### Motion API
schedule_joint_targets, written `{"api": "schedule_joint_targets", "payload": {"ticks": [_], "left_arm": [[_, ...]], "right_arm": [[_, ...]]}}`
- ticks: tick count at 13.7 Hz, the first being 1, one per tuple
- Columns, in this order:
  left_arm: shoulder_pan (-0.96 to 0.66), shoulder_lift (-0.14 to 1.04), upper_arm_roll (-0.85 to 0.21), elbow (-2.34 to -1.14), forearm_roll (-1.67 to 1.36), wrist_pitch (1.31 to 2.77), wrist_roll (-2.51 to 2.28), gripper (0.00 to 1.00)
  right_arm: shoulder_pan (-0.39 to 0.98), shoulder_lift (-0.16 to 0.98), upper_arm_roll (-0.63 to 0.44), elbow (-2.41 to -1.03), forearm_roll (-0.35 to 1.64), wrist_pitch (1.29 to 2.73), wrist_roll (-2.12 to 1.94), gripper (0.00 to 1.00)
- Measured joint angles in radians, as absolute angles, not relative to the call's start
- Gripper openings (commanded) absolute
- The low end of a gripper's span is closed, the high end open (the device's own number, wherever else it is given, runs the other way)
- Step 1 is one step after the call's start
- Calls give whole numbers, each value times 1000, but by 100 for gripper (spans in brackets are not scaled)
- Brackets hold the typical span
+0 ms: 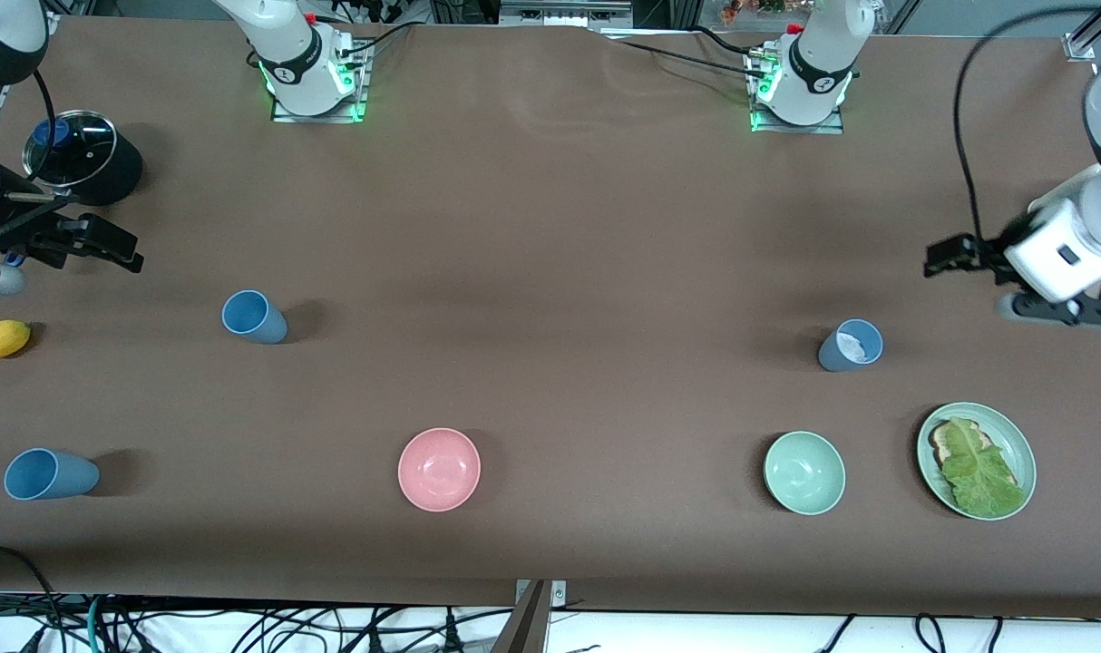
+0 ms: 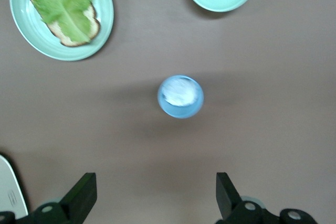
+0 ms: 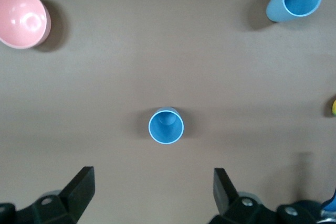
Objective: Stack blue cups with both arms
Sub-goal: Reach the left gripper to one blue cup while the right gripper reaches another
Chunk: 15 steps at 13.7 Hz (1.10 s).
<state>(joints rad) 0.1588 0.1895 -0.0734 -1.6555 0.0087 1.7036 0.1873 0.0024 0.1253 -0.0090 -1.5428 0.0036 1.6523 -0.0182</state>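
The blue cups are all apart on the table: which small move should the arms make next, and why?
Probably each arm should descend on the cup under it. The right gripper is open above one blue cup, and the left gripper is open above the greyer blue cup. Both cups stand upright and free. The third blue cup stays untouched for now.

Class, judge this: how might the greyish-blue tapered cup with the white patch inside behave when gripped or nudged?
The greyish-blue tapered cup stands upright on its narrower end, so a nudge may tip it. Its matte wall probably grips well; tapering could let it slide downward.
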Motion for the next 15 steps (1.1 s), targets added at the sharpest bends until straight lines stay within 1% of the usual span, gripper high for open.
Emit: {"api": "schedule_joint_targets", "payload": {"ticks": [2,4,7,9,11,12,13,14,15], "left_arm": [[194,255,-72,-1664,9,1794,226,100],[193,316,-77,-1689,9,1871,228,100],[179,344,-83,-1816,9,2006,227,100],[174,344,-85,-1897,9,2096,217,100],[162,344,-88,-1966,9,2188,201,99],[153,344,-89,-2001,9,2235,196,89],[145,345,-89,-2029,12,2275,193,71],[140,348,-89,-2048,27,2303,190,48],[139,354,-89,-2057,48,2322,184,29]], "right_arm": [[-18,159,-11,-1547,-6,1641,-95,100],[-39,211,-15,-1551,-22,1629,-118,100],[-55,270,-21,-1568,-25,1632,-121,100],[-56,286,-22,-1617,-26,1693,-121,100],[-56,291,-24,-1694,-31,1791,-121,100],[-56,293,-26,-1742,-35,1857,-121,100],[-56,294,-27,-1794,-36,1931,-121,100],[-56,296,-28,-1850,-37,2008,-121,100],[-56,297,-28,-1900,-37,2071,-121,100]]}}
